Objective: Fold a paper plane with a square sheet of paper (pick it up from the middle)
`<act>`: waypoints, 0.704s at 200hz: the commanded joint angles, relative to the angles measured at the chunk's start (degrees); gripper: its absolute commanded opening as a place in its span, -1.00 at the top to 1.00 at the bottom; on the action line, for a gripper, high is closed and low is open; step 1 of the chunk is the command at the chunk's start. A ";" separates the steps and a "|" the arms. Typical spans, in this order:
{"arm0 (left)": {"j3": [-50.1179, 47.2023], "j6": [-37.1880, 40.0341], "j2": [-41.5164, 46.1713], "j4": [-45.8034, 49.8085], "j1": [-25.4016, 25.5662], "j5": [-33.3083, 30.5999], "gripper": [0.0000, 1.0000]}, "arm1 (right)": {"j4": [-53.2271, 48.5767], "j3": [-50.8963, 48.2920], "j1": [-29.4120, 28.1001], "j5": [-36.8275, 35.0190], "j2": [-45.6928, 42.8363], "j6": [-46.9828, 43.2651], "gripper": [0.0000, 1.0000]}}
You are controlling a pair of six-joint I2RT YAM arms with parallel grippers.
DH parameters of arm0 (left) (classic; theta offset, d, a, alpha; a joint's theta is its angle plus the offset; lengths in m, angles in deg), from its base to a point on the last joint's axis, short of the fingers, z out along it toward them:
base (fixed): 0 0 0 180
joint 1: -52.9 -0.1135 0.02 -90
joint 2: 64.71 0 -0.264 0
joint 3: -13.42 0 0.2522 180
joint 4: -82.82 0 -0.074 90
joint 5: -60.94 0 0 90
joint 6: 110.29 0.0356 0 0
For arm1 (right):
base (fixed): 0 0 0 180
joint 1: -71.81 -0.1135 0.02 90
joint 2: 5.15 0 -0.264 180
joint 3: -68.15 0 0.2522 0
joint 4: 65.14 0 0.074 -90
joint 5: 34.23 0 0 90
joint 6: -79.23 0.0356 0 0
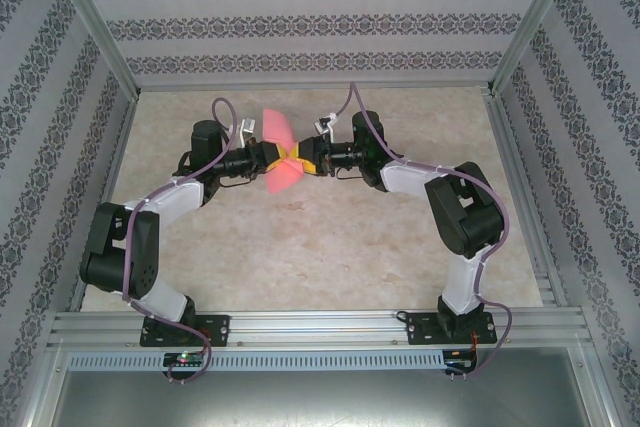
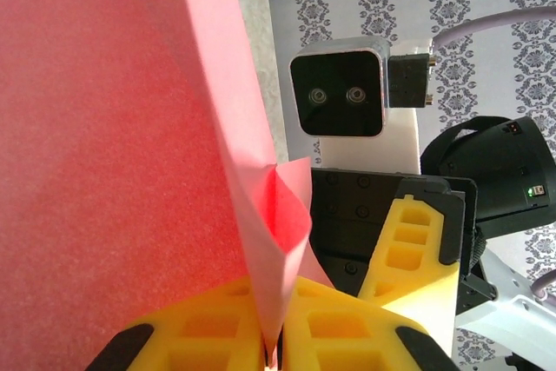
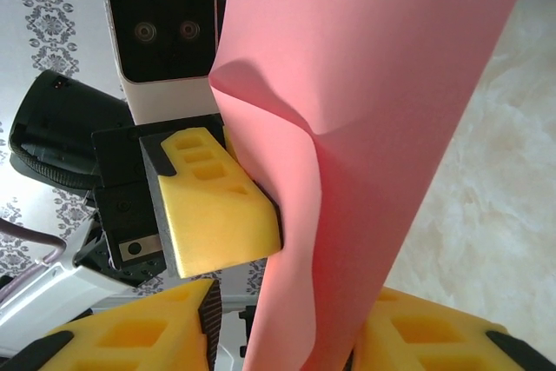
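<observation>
Enclosing the scene, walls of grey-patterned wallpaper (image 1: 320,22) in an aluminium frame stand around a pale marbled table (image 1: 330,257). Two black-and-white arms rise from the near edge, the left arm (image 1: 135,237) and the right arm (image 1: 455,217). They bend inward so that their wrists meet nose to nose over the far middle of the table.

Between them is the square sheet of salmon-pink paper (image 1: 277,131), folded over and creased rather than flat. One part spreads toward the far wall and a smaller lobe points toward the near edge.

The left gripper (image 2: 271,343) has its yellow fingers pressed together on the paper, pinching a folded edge that stands up from the seam between them.

The right gripper (image 3: 287,345) faces it with its yellow fingers apart, one on each side of the hanging pink sheet. A dark gap shows between the paper and one finger. Whether the other finger touches the paper I cannot tell.

One yellow finger (image 3: 217,206) of the left gripper presses against the sheet where it dents inward.
</observation>
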 commanded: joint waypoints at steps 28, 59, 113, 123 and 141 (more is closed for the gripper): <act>0.26 1.56 1.74 1.00 0.56 2.57 0.73 | -0.79 -1.23 1.19 0.69 -1.33 -1.49 0.20; -0.24 2.13 1.40 1.61 0.56 2.55 0.72 | -1.17 -1.23 1.06 0.85 -1.63 -1.67 0.26; -0.02 3.82 0.84 3.58 0.52 2.75 0.73 | -1.23 -1.45 1.32 0.93 -1.82 -1.67 0.40; -0.05 4.25 0.79 4.06 0.49 2.75 0.73 | -1.33 -1.50 1.26 0.93 -1.89 -1.71 0.42; -0.15 4.95 0.75 5.20 0.54 2.58 0.72 | -1.27 -1.45 1.31 0.91 -1.82 -1.71 0.49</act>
